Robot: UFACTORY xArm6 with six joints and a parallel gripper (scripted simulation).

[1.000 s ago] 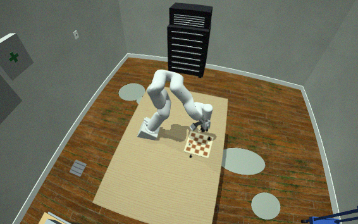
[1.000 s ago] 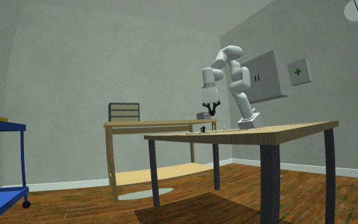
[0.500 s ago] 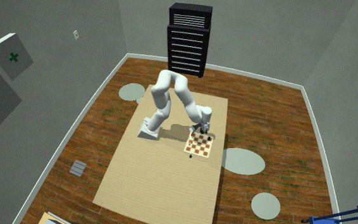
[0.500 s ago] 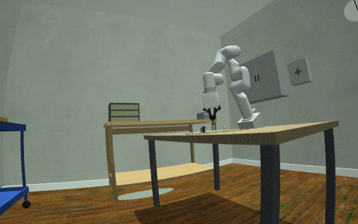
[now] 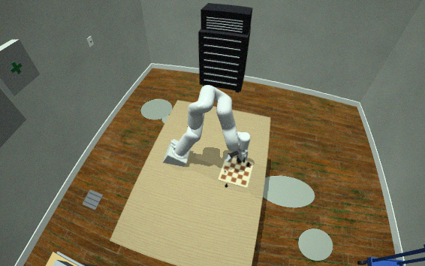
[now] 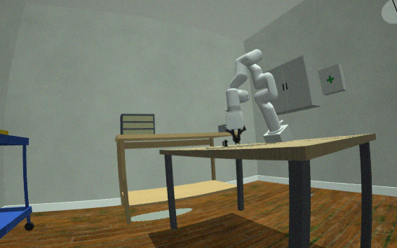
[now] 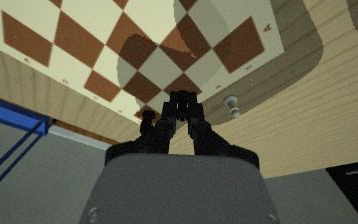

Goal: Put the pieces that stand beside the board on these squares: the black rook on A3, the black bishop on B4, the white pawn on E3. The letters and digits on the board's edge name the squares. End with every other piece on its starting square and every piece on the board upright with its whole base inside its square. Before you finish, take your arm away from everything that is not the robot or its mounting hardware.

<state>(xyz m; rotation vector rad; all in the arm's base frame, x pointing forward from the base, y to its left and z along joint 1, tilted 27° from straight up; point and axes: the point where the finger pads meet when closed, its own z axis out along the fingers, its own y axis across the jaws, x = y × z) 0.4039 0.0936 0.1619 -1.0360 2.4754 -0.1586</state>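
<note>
- Wooden table [image 5: 187, 225] at the centre of the top view, carrying the arm and the board.
- White arm [image 5: 196, 116], bent in a high arch above the table, reaching down to the board's upper edge in the top view.
- Chessboard [image 7: 85, 30], brown and cream, filling the upper half of the wrist view, partly in shadow.
- Gripper [image 7: 182, 100] at lower centre of the wrist view, low above the board's near corner, clamped on a small dark piece [image 7: 182, 95]; impossible to tell whether rook or bishop.
- White pawn [image 7: 231, 105], upright on bare table, just right of the fingers in the wrist view, off the board.
- Another dark piece [image 7: 147, 116], just left of the fingers by the board's edge, partly hidden.
- Black piece [image 5: 226, 185], off the board, below its lower left corner in the top view.
</note>
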